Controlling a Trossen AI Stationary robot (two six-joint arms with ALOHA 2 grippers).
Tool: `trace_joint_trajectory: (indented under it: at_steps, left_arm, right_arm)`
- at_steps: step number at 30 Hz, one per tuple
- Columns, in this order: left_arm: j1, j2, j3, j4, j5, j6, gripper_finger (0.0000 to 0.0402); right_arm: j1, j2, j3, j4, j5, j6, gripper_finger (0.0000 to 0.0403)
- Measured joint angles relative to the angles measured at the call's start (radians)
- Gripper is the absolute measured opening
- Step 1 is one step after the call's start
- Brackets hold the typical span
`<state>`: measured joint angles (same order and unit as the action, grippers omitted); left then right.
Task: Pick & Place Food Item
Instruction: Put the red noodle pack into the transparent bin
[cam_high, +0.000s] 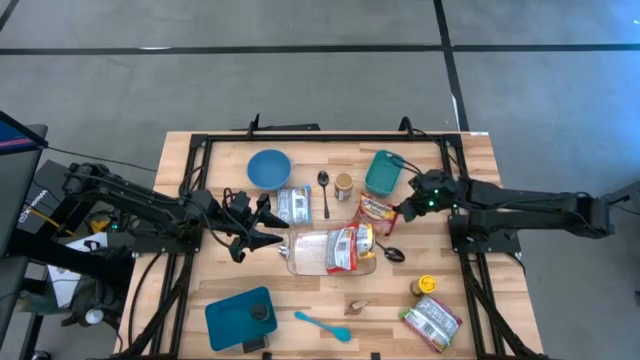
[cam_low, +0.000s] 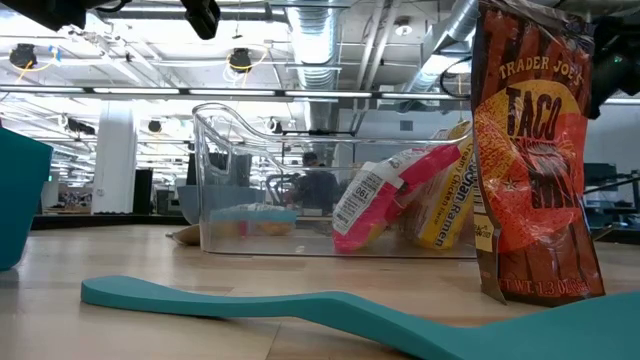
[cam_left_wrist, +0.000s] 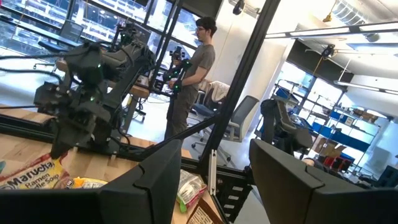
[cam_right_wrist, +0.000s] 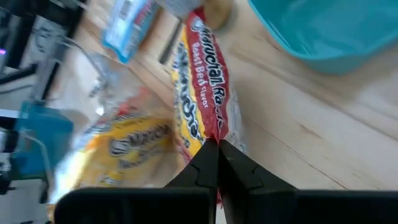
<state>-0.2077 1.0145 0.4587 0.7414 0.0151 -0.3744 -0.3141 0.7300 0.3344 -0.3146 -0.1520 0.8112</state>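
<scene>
From above, the right hand (cam_high: 404, 211) is out over the middle of the counter (cam_high: 470, 320), pinched shut on the edge of a red ramen packet (cam_high: 377, 211) that lies just right of the clear bin (cam_high: 305, 255). The bin already has packets in it. The left hand (cam_high: 262, 240) sits at the bin's left end, fingers parted halfway and holding nothing that I can see.

Down at counter level, the clear bin shows a pink packet (cam_low: 372, 205) and a yellow one leaning inside; a tall taco bag (cam_low: 532, 150) stands near the camera on the right, and a teal spatula (cam_low: 300, 305) lies across the front.

Left wrist camera looks mostly out into the room, where a person (cam_left_wrist: 193, 74) stands at another rig; its own fingers (cam_left_wrist: 158, 180) stand apart, nothing between them.

Right wrist camera is the telling one: the tips closed tight on the packet's crimped seam, teal container (cam_right_wrist: 336, 28) beyond it.

To do this well, I'd say lift straight and high enough that the dangling packet clears the bin wall, carry it left over the open space, then release low so it doesn't slide out. That seam grip looks thin, so no jerks.
</scene>
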Motion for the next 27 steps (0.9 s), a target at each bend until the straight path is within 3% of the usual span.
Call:
trace_joint_trajectory:
  at_steps: [20, 27]
  left_arm:
    - [0.000, 0.000, 0.000, 0.000, 0.000, 0.000, 0.0186]
    - [0.000, 0.000, 0.000, 0.000, 0.000, 0.000, 0.0186]
  right_arm:
    - [0.002, -0.303, 0.000, 0.014, 0.000, -0.007, 0.0000]
    - [0.062, -0.376, 0.000, 0.094, 0.022, -0.009, 0.0000]
